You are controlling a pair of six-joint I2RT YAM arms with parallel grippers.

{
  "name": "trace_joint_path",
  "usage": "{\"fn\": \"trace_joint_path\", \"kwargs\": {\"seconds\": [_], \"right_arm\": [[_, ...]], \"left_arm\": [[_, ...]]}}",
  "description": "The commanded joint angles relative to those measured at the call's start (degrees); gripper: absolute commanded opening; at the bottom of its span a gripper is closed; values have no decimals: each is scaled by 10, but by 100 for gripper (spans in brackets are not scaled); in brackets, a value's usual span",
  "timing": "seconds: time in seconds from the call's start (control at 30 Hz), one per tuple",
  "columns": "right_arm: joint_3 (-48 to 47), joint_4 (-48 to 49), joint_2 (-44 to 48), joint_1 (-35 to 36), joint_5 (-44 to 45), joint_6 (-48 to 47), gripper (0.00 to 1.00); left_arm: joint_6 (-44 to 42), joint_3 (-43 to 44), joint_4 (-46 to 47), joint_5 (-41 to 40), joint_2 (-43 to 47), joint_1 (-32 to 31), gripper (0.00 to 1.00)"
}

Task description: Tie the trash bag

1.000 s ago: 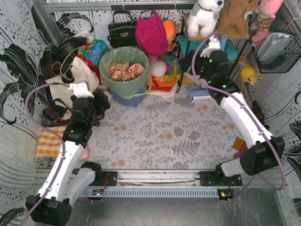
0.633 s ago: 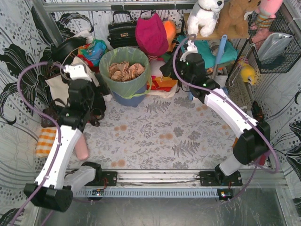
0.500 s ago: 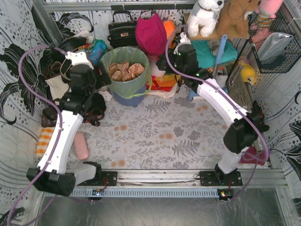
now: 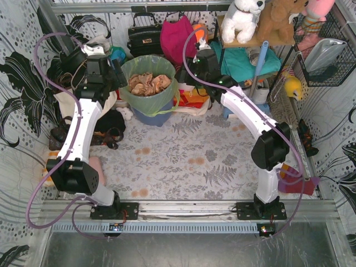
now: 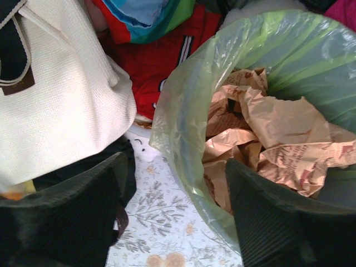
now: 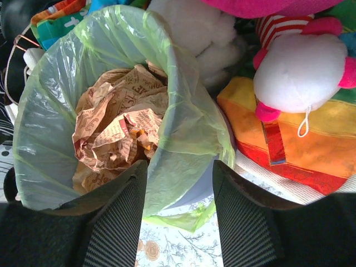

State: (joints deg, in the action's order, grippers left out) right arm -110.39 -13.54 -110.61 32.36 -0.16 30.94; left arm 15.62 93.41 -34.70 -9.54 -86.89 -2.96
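1. Walls (image 4: 22, 72): b/w floral paper, left & right sides.
2. Tabletop (image 4: 194, 167): grey leaf-print cover w/ brownish spots.
3. Metal rail (image 4: 189, 207) along near edge.
4. Wooden shelf (image 4: 255, 42) at far-right corner; wire basket (image 4: 328, 61) on right wall.
5. Light: even.

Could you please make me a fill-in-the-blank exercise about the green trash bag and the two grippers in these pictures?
The crumpled tan paper lies ____ the thin translucent light-green plastic trash bag.
The left gripper and the right gripper both have their fingers ____.
The bag's mouth is not yet ____.
Missing words: inside; open; tied.
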Motion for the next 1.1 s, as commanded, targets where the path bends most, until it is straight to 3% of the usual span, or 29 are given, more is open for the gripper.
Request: {"fn": "trace_joint_path", "kwargs": {"seconds": [0.0, 0.43, 0.67, 1.07], "right_arm": [[-31, 29, -21, 8, -25, 18, 50], [-36, 61, -49, 19, -52, 38, 44], [-43, 61, -56, 20, -49, 49, 40], [-55, 59, -72, 23, -41, 61, 31]], "left_arm": [[-17, 22, 23, 33, -12, 18, 73], [-32, 41, 31, 89, -62, 41, 56], [-35, 55, 28, 113, -79, 41, 39], [-44, 48, 23, 123, -83, 41, 33]]}}
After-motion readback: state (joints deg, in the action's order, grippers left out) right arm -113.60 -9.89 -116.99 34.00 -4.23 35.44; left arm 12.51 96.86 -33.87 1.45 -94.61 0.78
